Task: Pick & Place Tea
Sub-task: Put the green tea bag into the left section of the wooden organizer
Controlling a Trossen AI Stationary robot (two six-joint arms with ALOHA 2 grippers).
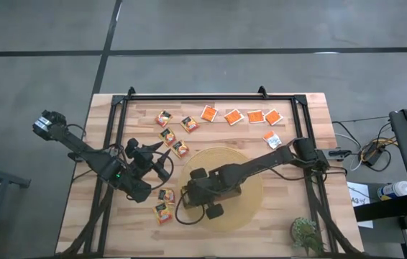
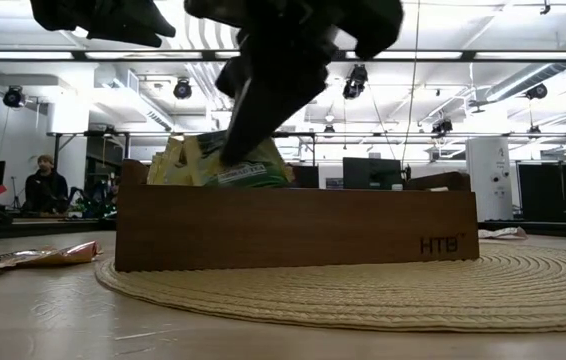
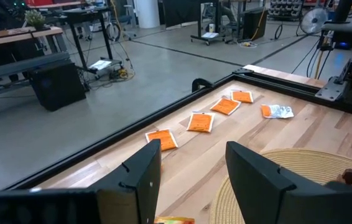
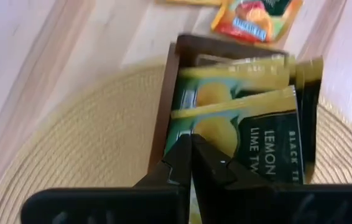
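On the worktop we count four bright orange sachets in a far row, a fifth nearer right, four yellow-orange sachets left of centre and two by the near left. The right end effector, fingers together on a green-and-yellow sachet, hangs over the wooden tray on the round woven mat, hiding the compartments from above. The left end effector hovers left, fingers apart. A potted plant stands near right.
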